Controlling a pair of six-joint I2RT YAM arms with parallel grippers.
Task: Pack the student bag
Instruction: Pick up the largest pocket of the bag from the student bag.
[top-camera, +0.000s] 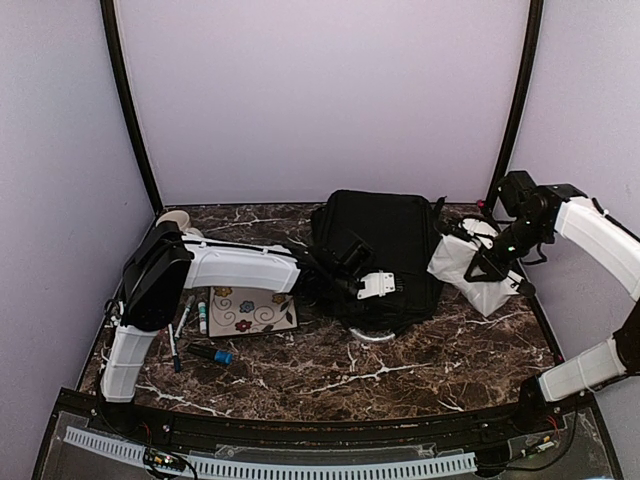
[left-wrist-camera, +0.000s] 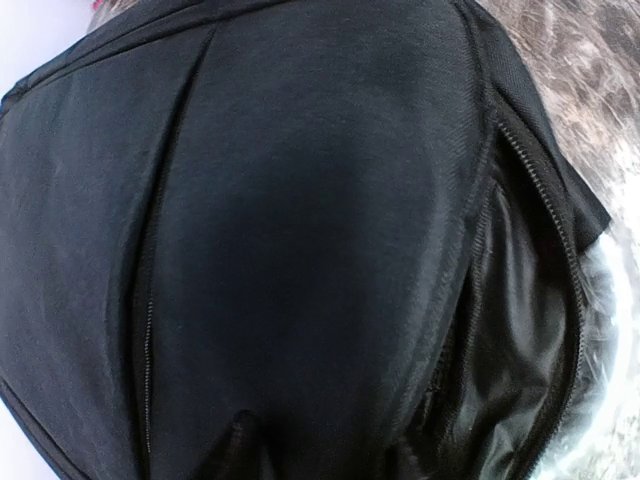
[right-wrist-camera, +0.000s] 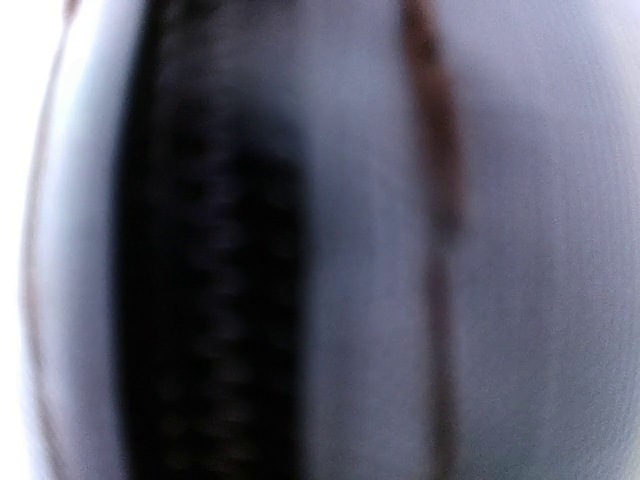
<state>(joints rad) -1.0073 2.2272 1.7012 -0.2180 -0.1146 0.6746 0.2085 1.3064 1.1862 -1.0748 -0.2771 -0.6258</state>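
The student bag (top-camera: 385, 250), a large black backpack, lies flat at the middle back of the table. Its black fabric fills the left wrist view (left-wrist-camera: 300, 200), with an open zipper (left-wrist-camera: 560, 230) and shiny lining on the right. My left gripper (top-camera: 350, 278) rests at the bag's near left edge. Its fingers are in front of the fabric. My right gripper (top-camera: 492, 265) holds a white zippered pouch (top-camera: 462, 262), tilted, just right of the bag. The pouch fills the right wrist view as a blur (right-wrist-camera: 400, 250).
A floral notebook (top-camera: 250, 310), a white marker (top-camera: 203, 318), pens (top-camera: 178, 330) and a blue-tipped black item (top-camera: 210, 353) lie near left. A tape roll (top-camera: 173, 218) sits far left. A bright patch of light shows on the table at the bag's near edge.
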